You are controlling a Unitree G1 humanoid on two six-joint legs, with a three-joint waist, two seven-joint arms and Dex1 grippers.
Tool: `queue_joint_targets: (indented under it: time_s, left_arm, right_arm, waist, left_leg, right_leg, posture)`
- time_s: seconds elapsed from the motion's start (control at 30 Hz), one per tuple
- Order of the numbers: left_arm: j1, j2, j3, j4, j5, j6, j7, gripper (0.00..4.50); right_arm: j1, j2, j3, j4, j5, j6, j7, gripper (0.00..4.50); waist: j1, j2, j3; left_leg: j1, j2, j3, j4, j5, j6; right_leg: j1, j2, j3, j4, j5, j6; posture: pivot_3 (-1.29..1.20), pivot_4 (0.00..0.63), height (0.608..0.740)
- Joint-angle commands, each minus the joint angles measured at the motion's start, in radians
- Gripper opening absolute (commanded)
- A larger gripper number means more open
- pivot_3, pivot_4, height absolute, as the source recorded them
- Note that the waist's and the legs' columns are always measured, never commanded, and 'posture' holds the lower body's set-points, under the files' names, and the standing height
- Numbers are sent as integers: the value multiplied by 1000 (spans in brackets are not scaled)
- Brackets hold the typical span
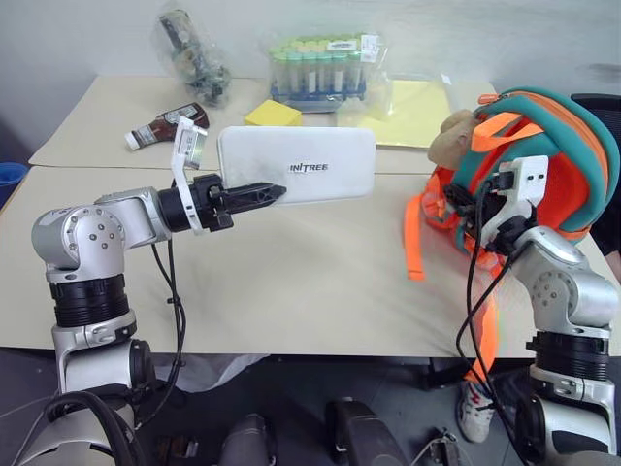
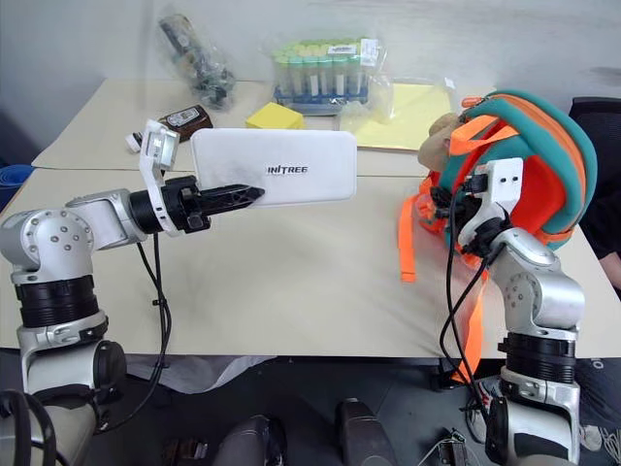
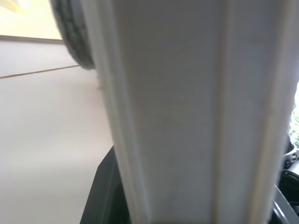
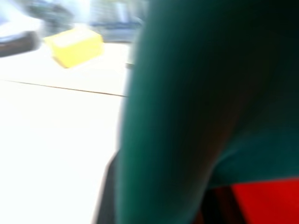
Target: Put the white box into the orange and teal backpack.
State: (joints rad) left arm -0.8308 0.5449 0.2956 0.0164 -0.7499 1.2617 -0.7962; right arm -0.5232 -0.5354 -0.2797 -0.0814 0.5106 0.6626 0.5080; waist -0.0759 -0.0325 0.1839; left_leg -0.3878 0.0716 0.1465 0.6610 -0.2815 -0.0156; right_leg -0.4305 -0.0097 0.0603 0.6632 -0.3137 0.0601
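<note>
L gripper [image 1: 254,195]: fingers clamped on white box, pointing level toward R side of table; grip sat on box's near-left end.
White box [image 1: 297,165]: held up off table [image 1: 291,282], broad face toward robot, dark lettering right way up, long axis roughly level. Most of its length stuck out past L fingertips toward the backpack, well apart from it.
L wrist cam: box edge [image 3: 187,112] ran right along fingers, v. close.
R gripper [image 1: 482,209]: buried against backpack front; fingers hidden by cloth, nearly shut and still closing, couldn't tell if gripping fabric.
Backpack [image 1: 558,146]: orange and teal, upright at R gripper, on table's R side; orange strap [image 1: 415,238] hung down just L of R gripper; tan plush toy [image 1: 454,136] above it.
R wrist cam: teal fabric [image 4: 201,107] pressed close, orange patch below.
Beyond L gripper: yellow cube [image 1: 273,114], sauce bottle [image 1: 165,126], tube rack [image 1: 318,70], yellow sheet [image 1: 412,112], bagged item [image 1: 194,53], all far side of table.
</note>
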Motion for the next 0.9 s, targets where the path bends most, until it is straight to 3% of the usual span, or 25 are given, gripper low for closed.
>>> queue_joint_targets:
  time_s: [0.03, 0.13, 0.37, 0.67, 0.9]
  left_arm:
    - [-29, 52, 42, 13, -55, -54, -67, 1407]
    - [-91, 83, 39, 78, -61, -85, -109, 1407]
    - [-152, 125, -50, 193, -11, -212, -214, 1407]
    - [-198, 130, -162, 207, 24, -324, -362, 1407]
    - [-204, 110, -317, 208, 169, -543, -479, 1407]
  right_arm:
    - [20, -106, -10, -213, 198, 114, 190, 80]
    - [44, -237, -33, -357, 372, 210, 352, 80]
    - [79, -424, -105, -443, 653, 336, 536, 80]
    - [238, -553, -186, -435, 721, 356, 656, 80]
    - [229, -585, -204, -392, 748, 356, 650, 80]
  waist:
    - [-5, 1, 1]
    - [-4, 4, 3]
    - [-3, 3, 3]
    - [6, 0, 5]
    - [13, 0, 5]
  left_leg:
    - [0, 0, 0, 0, 0, 0]
    - [-1, 0, 0, -1, 0, 0]
    - [0, 0, 0, -1, 0, 0]
    - [-3, 0, -1, -1, -1, 3]
    - [-1, 0, -1, 0, -1, 3]
  right_leg:
    - [0, 0, 0, 0, 0, 0]
    - [-1, 0, 0, -1, 0, 0]
    - [0, 0, 0, -2, 0, 0]
    - [0, -1, -1, -4, 0, 1]
    - [1, 0, 0, -4, 0, 1]
  posture:
    - [0, 150, 740]
    - [0, 150, 740]
    - [0, 150, 740]
    - [0, 150, 740]
    - [0, 150, 740]
